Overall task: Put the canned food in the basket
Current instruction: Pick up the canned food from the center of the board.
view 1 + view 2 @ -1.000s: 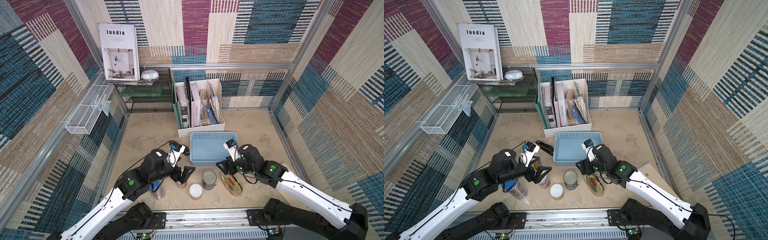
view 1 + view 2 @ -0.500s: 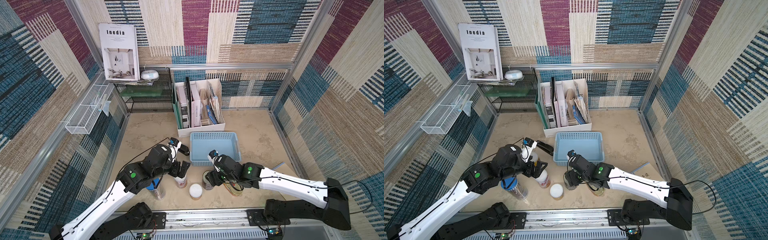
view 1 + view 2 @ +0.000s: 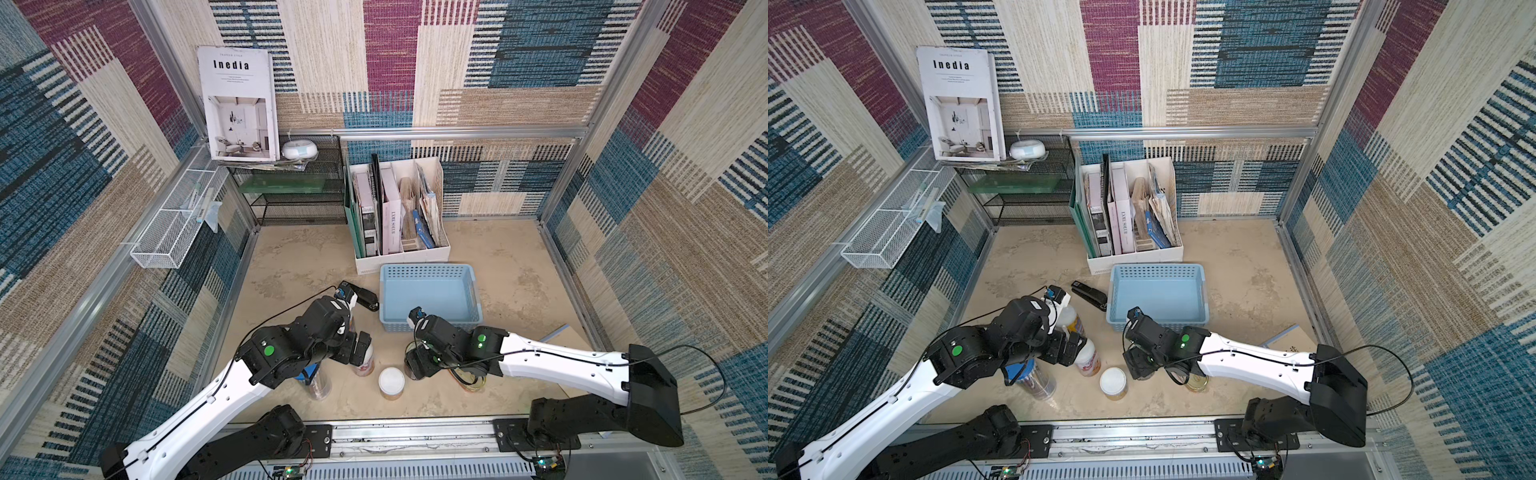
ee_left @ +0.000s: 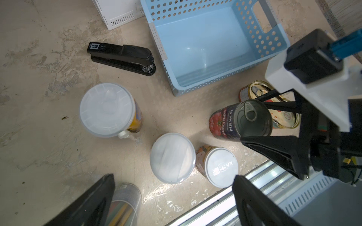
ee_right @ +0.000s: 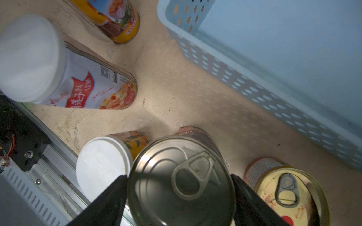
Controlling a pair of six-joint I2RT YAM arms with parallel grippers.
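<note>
Blue-capped tube [image 3: 1038,380] leftmost by the counter's [image 3: 519,266] front edge, half under the left arm [image 3: 892,399]. Next, left claw [image 4: 174,176] spread wide, gripping nothing. Tall can [image 4: 172,157] upright, lined up between its fingertips in the left wrist view. Second tall can [image 4: 106,109] farther from the front edge, stapler [image 4: 121,56] behind that. Short can [image 3: 391,381] just right of the tall one.

Then dark can [image 4: 252,118]: nearly hidden under the right claw [image 5: 178,176] in both top views, plain in both wrist views. Upright on the counter, claw spread wide, one finger each side of the lid; contact not clear. Oval tin [image 5: 288,193] rightmost, just beside. Basket [image 3: 428,270] mid-counter behind the row, all five tins outside it.
</note>
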